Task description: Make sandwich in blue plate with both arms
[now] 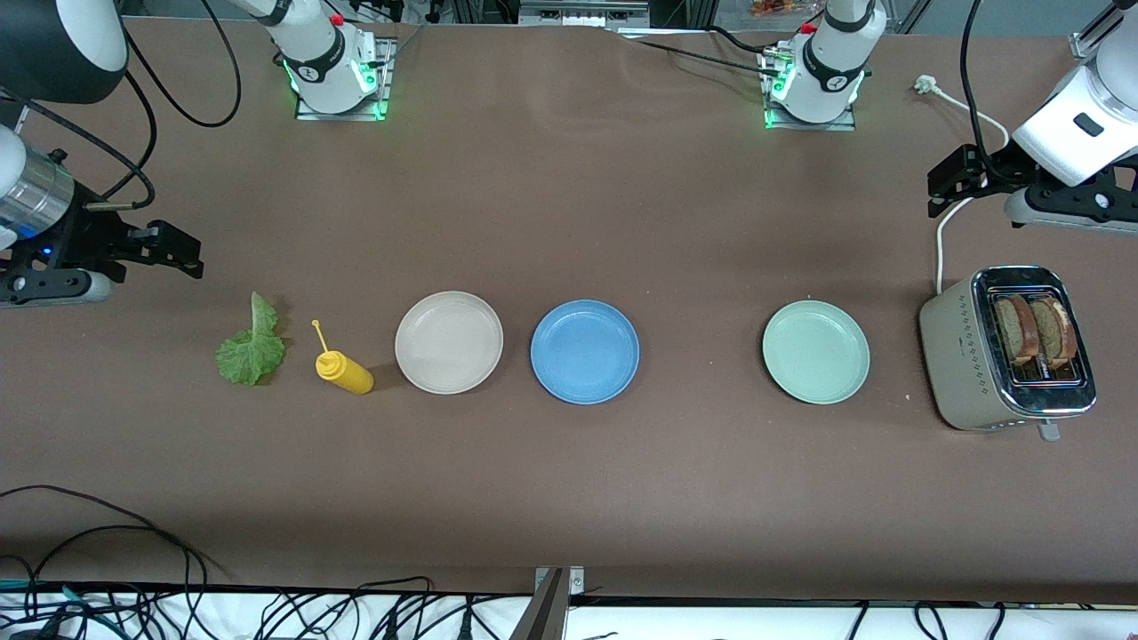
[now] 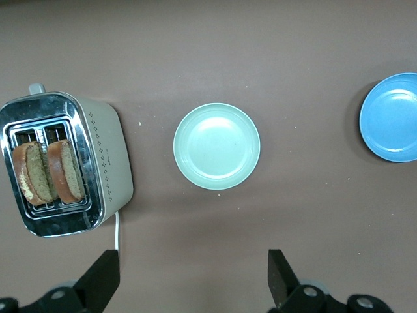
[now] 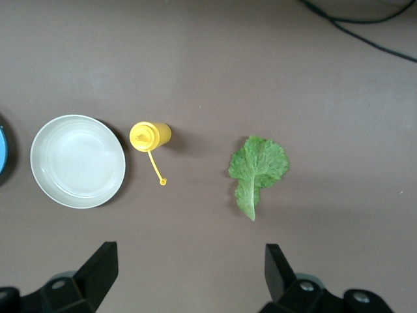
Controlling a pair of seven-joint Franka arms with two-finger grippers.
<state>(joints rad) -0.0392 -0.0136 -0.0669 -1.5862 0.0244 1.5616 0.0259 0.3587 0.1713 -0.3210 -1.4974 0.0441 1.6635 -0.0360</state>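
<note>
Here the blue plate [image 1: 584, 351] lies flat and bare at the middle of the counter [image 1: 569, 204], in a row with a beige plate [image 1: 449, 341] toward the right arm's end and a pale green plate [image 1: 815, 351] toward the left arm's end. The 2 bread slices [image 1: 1035, 331] stand upright on edge in the slots of a toaster [image 1: 956, 360] at the left arm's end, their flat faces side by side. The lettuce leaf [image 1: 252, 347] lies flat at the right arm's end, its stem end pointing toward the robots' bases; a yellow squeeze bottle [image 1: 344, 371] stands between it and the beige plate.

The left hand [image 1: 944, 182] hangs over the counter high above the toaster's cord, fingers wide apart and holding nothing. The right hand [image 1: 173, 252] hangs over the counter above the leaf, equally wide and unladen.

Only the left wrist view shows the toaster's slots from straight overhead; the front and right wrist views both show the bottle's nozzle cap [image 3: 163, 182].
</note>
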